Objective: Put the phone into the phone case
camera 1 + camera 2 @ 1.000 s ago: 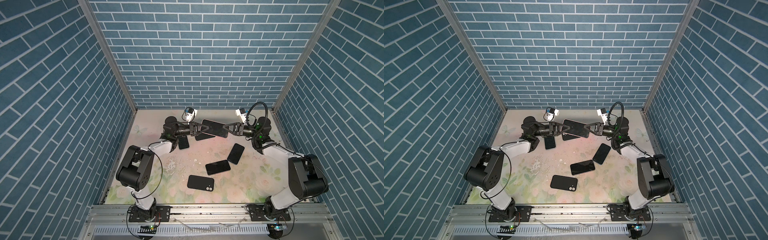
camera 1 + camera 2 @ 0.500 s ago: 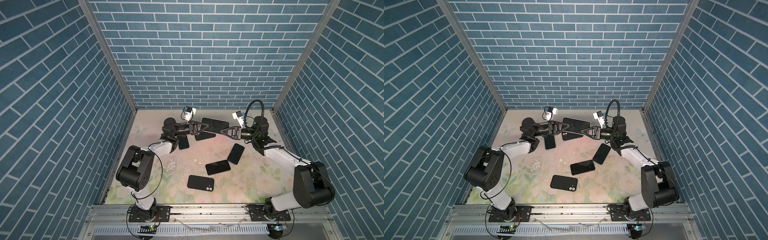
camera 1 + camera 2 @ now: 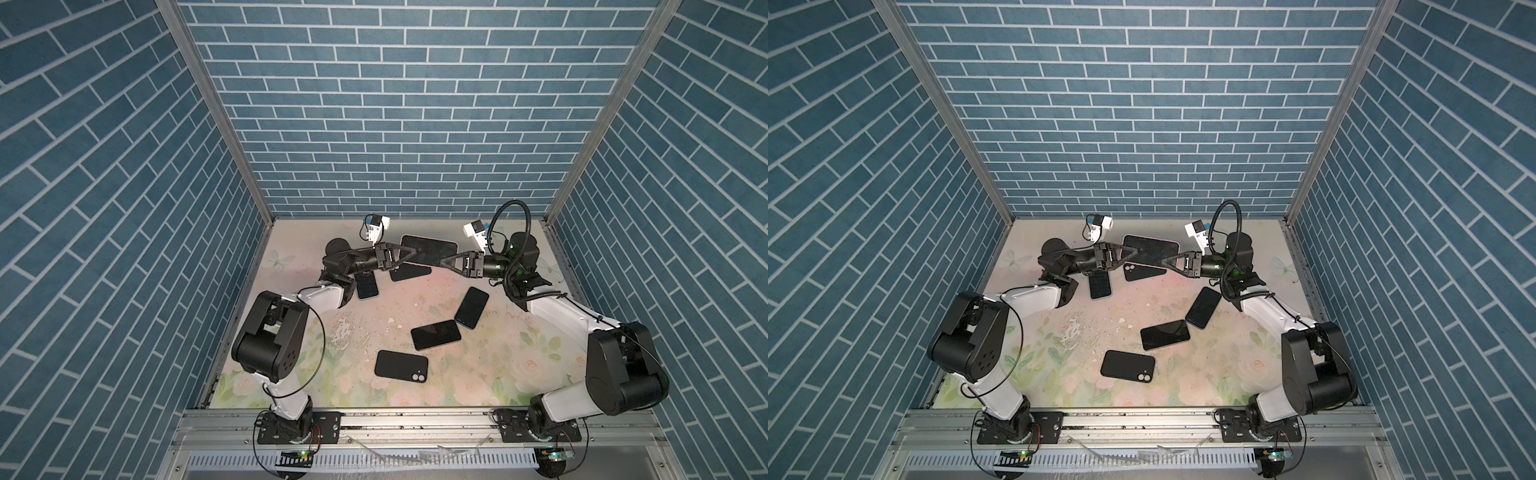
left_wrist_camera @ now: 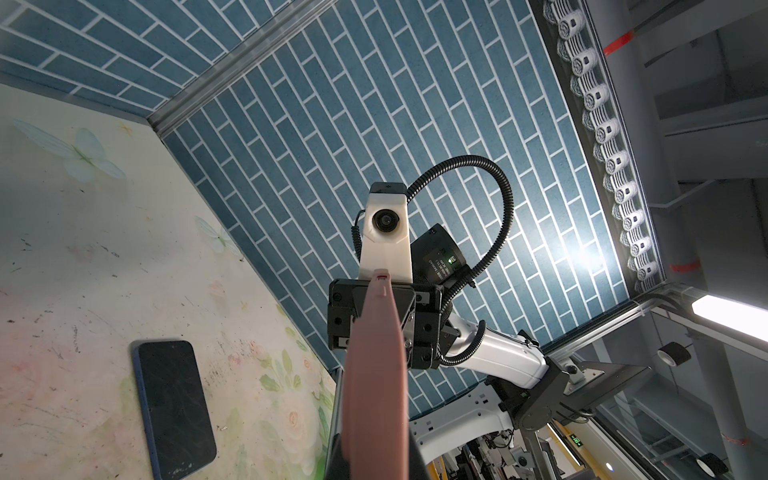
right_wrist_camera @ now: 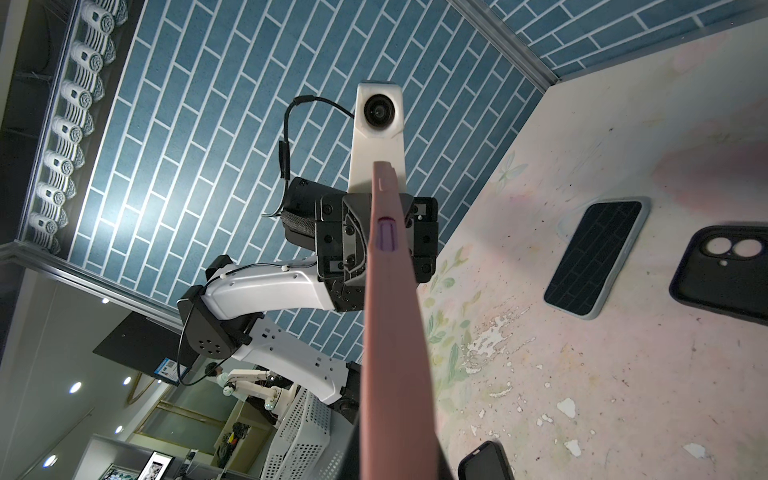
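Observation:
A dark-screened phone in a pink phone case hangs face up above the back of the table. My left gripper is shut on its left end. My right gripper is shut on its right end. In the left wrist view the pink case edge runs straight out to the right gripper's body. In the right wrist view the same pink edge with a purple side button reaches the left gripper's body. My own fingertips are hidden behind the case in both wrist views.
On the floral table lie a black case with camera cutouts, two bare dark phones, a phone in a pale case beside the left arm, and another black case under the held one.
The right gripper's jaws have closed on the right end of the cased phone. The phone's right end has shifted slightly toward the back wall. The left gripper has kept its hold.

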Controlling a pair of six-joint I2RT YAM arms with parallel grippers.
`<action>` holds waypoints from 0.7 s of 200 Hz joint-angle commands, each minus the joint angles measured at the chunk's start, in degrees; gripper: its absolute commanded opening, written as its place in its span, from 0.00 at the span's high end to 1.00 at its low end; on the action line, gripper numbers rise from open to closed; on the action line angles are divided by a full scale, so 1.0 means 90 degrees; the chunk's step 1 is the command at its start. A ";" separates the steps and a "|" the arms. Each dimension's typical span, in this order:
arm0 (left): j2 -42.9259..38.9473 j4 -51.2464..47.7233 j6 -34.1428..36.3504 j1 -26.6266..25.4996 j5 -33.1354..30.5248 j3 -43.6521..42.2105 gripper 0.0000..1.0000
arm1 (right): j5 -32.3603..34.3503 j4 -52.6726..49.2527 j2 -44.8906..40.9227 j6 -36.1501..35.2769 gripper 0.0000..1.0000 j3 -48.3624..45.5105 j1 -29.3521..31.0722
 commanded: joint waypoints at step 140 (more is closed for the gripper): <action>-0.1099 -0.1299 0.1527 -0.0044 -0.0394 -0.0750 1.00 | 0.0681 -0.1284 0.0034 -0.0793 0.51 0.0329 -0.0193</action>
